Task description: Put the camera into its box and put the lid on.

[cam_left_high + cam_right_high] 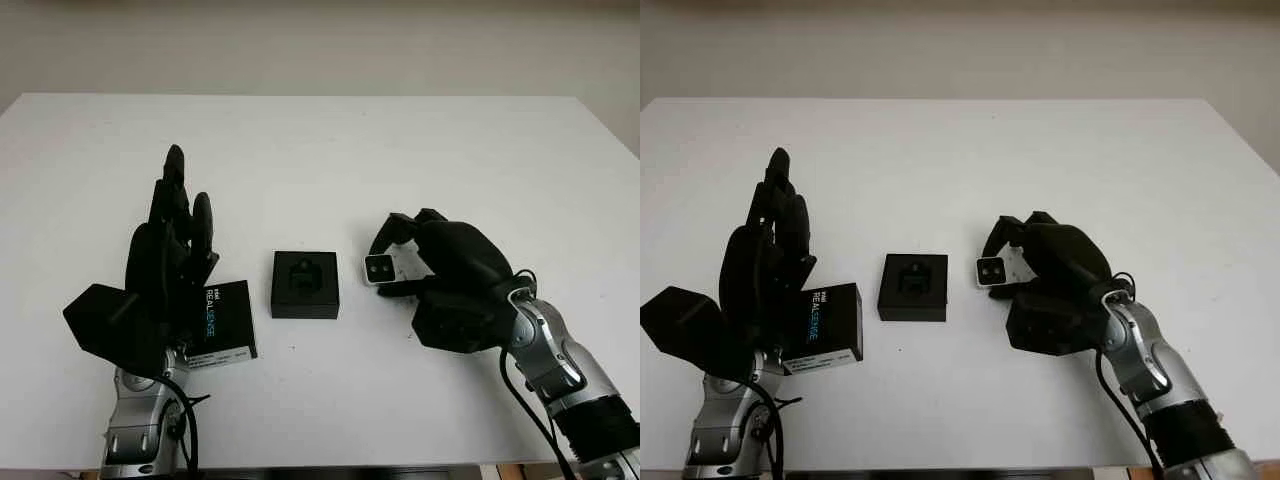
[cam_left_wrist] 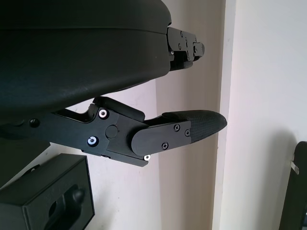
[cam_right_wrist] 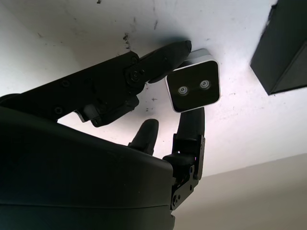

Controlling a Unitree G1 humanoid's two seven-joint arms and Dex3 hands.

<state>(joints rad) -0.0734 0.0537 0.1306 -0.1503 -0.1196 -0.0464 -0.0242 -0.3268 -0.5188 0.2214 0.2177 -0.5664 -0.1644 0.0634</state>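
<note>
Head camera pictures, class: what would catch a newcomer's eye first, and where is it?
Most striking is the right hand, right of centre on the white table, pinching a small silver camera whose two lenses face outward. Just left of it, the open black box sits at mid-table. Further left, the open left hand stands raised above the black lid printed REALSENSE.

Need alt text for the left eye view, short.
The robot's right hand holds a small silver camera in its fingers just right of an open black box at the centre of a white table. The left hand is open and raised at left, above the black printed lid lying on the table.
</note>
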